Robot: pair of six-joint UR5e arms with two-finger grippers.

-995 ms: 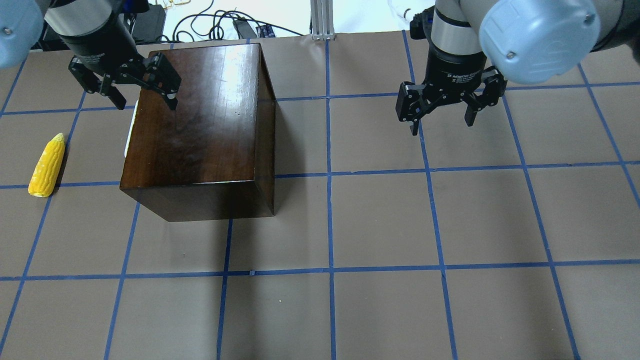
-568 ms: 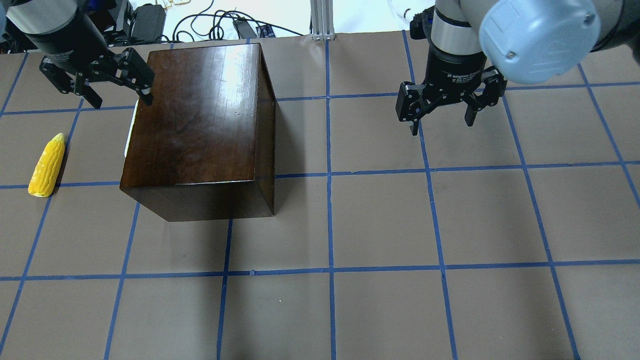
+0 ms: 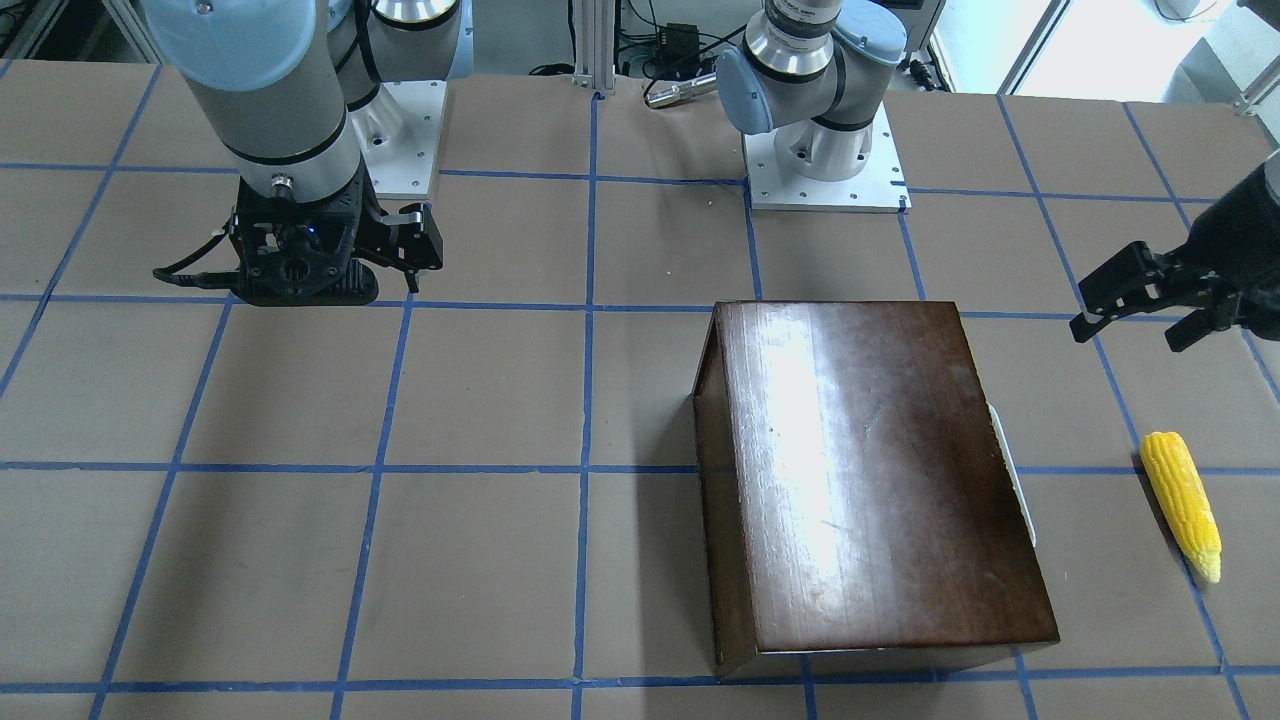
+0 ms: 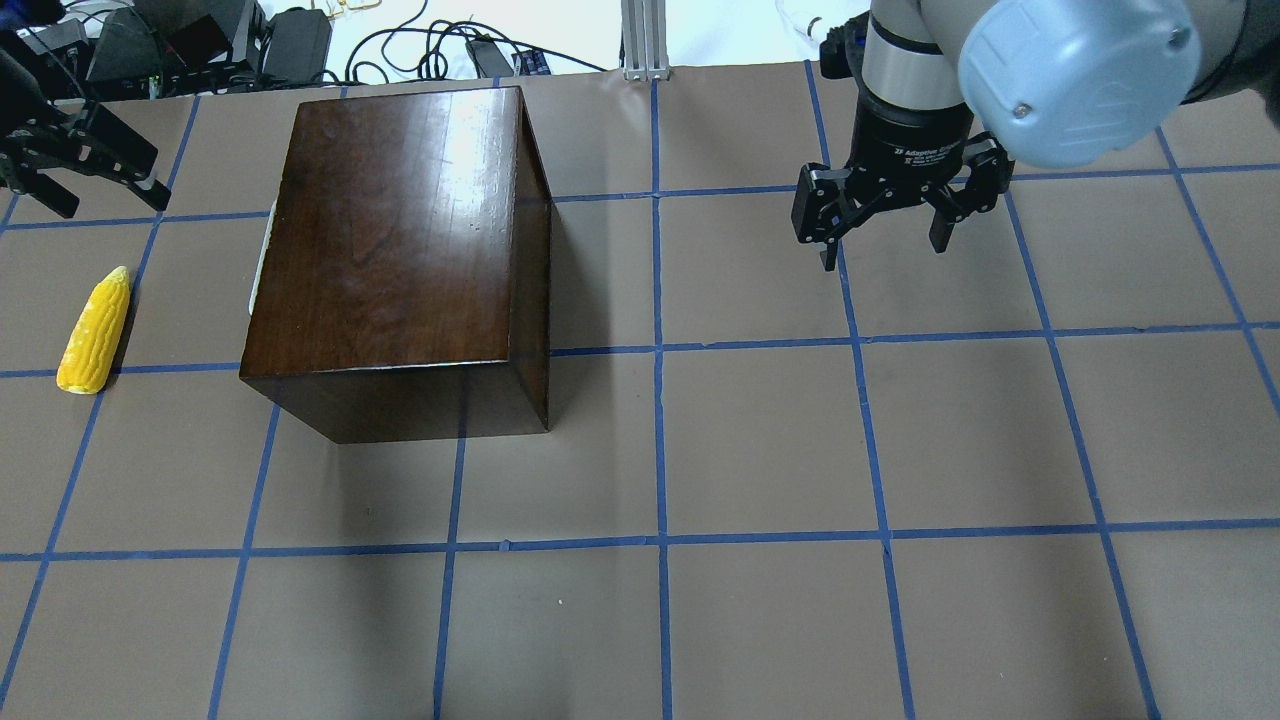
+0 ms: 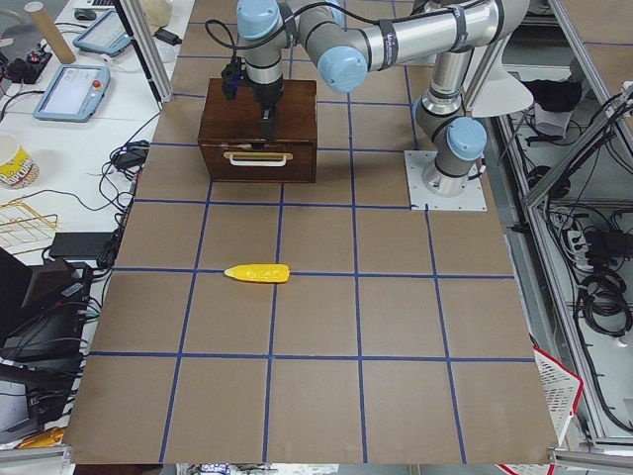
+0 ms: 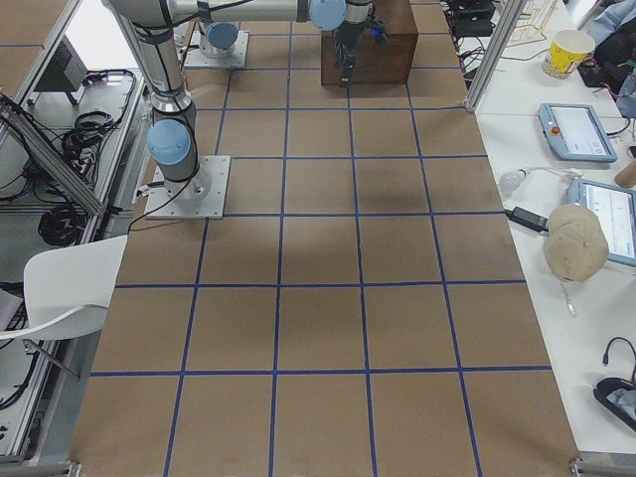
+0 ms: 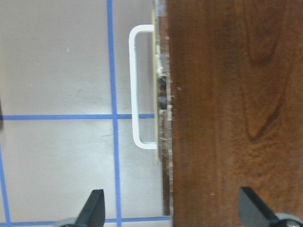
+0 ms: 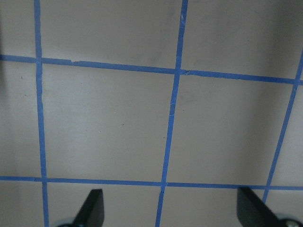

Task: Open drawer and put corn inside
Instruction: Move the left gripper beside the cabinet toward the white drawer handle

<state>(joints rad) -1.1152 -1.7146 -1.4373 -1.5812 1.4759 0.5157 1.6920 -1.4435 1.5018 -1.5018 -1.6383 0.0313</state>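
OK, overhead first: the box point(image 4: 400, 240) sits left of centre on the table point(image 4: 760, 440). Its drawer side faces left, so only a white sliver of handle point(image 4: 262, 255) shows. The corn point(image 4: 95, 330) lies flat on the table left of the box, not touching it. The left gripper point(image 4: 112, 200) is cut off by the frame edge; its fingers are apart and empty. The right gripper point(image 4: 885, 250) hangs well right of the box, fingers spread, nothing in them.

Front view: the drawer front is hidden under the box top. The right gripper's fingers are mostly masked by its own wrist housing. The corn's pale tip points away from the robot's bases.

Left side view: the only view of the drawer point(image 5: 259, 158) front. It's flush with the box, not pulled out. The corn lies apart in front of it.

Right side view: the box is far and small, and the corn is hidden.

Left wrist: the handle and box top are visible, with the fingertips point(image 7: 92, 208) wide apart at the bottom corners. Height over the box can't be told.

Right wrist: bare table and blue tape point(image 8: 171, 118), fingertips apart.
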